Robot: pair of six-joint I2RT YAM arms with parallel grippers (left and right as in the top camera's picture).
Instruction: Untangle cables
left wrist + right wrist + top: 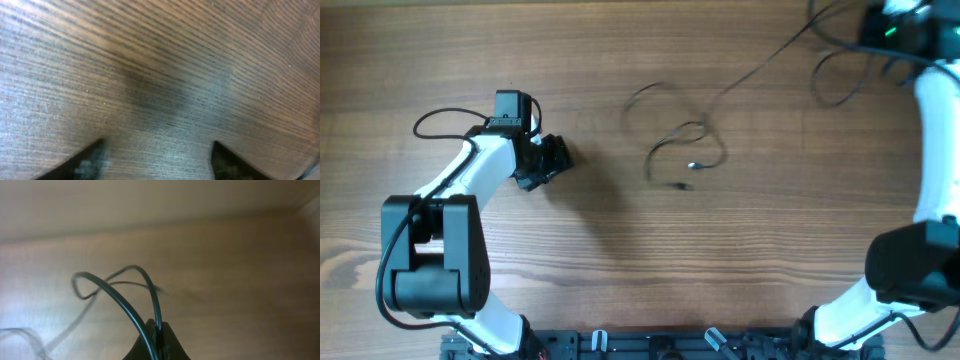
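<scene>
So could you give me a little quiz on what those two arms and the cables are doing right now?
1. True or false: the left gripper is holding a cable.
2. Which one is shut on a black cord? A) left gripper B) right gripper C) neither
3. Where does the silvery plug tip lie?
Key: 1 false, it is open over bare wood. 2 B. 3 On the table, among the loose loops near its middle, held by nothing.
</scene>
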